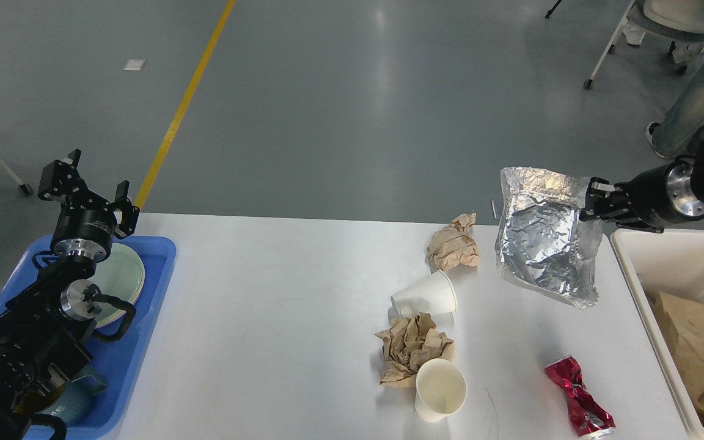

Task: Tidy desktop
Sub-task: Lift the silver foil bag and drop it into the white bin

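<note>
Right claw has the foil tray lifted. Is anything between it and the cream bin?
Nothing visible. The crinkled silver foil tray hangs from the right claw just left of the cream rectangular bin, whose near corner is open; brown paper bags lie deeper inside.

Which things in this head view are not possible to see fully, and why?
- Cream bin: cut off by the right and bottom edges.
- Teal mug in the blue tray: mostly behind the left arm.
- Green plates: partly behind the left arm.
- Crushed red can: its end is cut off by the bottom edge.
</note>
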